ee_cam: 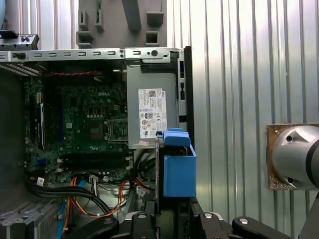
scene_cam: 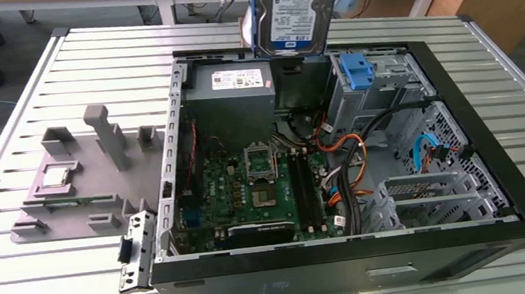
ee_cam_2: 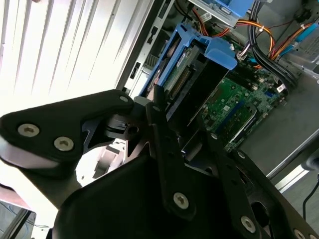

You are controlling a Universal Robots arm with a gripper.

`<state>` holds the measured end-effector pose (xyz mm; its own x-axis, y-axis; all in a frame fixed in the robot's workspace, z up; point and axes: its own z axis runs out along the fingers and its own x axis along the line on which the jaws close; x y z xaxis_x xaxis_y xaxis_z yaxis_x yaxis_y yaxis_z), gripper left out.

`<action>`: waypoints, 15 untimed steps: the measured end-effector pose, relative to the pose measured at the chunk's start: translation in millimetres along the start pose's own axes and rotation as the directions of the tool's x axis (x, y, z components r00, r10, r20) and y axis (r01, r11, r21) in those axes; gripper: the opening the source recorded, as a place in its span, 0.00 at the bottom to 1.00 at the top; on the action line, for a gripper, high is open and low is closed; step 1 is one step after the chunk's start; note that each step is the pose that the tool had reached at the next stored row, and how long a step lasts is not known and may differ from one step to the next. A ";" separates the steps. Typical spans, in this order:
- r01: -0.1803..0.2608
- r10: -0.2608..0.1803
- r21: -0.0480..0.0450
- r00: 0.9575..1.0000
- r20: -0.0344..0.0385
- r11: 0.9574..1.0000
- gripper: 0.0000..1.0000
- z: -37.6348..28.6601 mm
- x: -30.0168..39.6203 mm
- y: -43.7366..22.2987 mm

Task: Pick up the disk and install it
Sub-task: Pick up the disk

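**Disk lifted, not yet seated**

In the exterior view, you have the disk (scene_cam: pixel 293 12) hanging upright, label toward the camera, above the far edge of the open computer case (scene_cam: pixel 350 271). It sits to the right of the grey power supply (scene_cam: pixel 228 82), toward the exterior view's left of the blue bracket (scene_cam: pixel 356 73) in the drive cage (scene_cam: pixel 390 86). It looks clear of everything in the case. I judge the pick-up done and the install under way.

In the second wrist view, your gripper (ee_cam_2: pixel 185 117) is pinching the disk (ee_cam_2: pixel 192 74). A black finger (ee_cam_2: pixel 162 129) lies along one flat side and its partner along the other, and the blue rails (ee_cam_2: pixel 219 52) run round the drive's edges. The motherboard (ee_cam_2: pixel 239 107) lies beyond it.

In the first wrist view, you see the disk (ee_cam: pixel 178 172) edge-on, standing out from the gripper (ee_cam: pixel 173 216) beside the power supply (ee_cam: pixel 152 112) and over the case wall.

As I judge it, seating calls for you to square the rails to an empty slot in the cage. You will need to stay clear of the orange and black cables (scene_cam: pixel 348 143) and keep the pinch firm.
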<state>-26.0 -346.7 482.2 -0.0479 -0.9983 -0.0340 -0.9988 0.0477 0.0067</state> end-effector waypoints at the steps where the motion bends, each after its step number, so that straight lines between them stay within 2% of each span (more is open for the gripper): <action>1: 0.000 0.000 0.000 1.000 0.000 1.000 0.35 0.0 0.0 -0.8; 15: 0.000 0.000 0.000 1.000 0.000 1.000 0.35 -0.1 4.3 -5.3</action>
<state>-21.0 -351.3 482.1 -0.0479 -0.9983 -0.0339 -0.9988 0.0477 0.0067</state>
